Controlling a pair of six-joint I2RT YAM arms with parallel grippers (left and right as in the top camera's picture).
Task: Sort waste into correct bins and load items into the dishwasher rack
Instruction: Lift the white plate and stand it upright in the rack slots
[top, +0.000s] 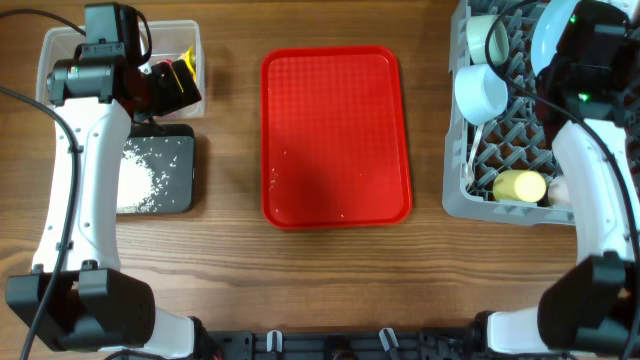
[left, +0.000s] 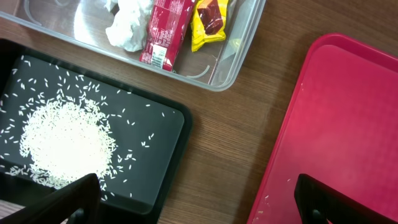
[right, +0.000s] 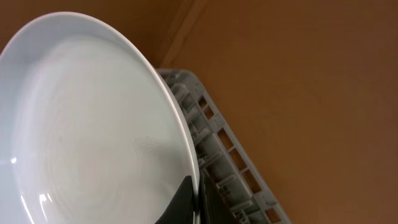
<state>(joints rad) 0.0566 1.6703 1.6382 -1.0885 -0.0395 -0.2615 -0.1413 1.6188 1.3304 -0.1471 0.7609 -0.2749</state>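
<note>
Light blue plate (right: 93, 143) is clamped by the right gripper (right: 194, 202) at the far-right dishwasher rack (right: 233, 165). Seating it upright, then releasing, seems needed next. Left gripper (left: 196, 205) is spread, empty.

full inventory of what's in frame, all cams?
table: 1, brown wood, under everything
clear tub: 1, clear, far left
tissue: 1, white, in clear tub
red wrapper: 1, red, in clear tub
yellow wrapper: 1, yellow, in clear tub
black tray: 1, black, left, beside clear tub
rice: pile plus strays, white, in black tray
red tray: 1, red, centre
rack: 1, grey, right
bowls: 2, light blue, rack's left side
yellow cup: 1, yellow, rack's near edge
spoon: 1, white, in rack
plate: 1, light blue, on edge over rack
left fingers: 2, black, open, empty, near clear tub
right fingers: black, shut on plate rim
</note>
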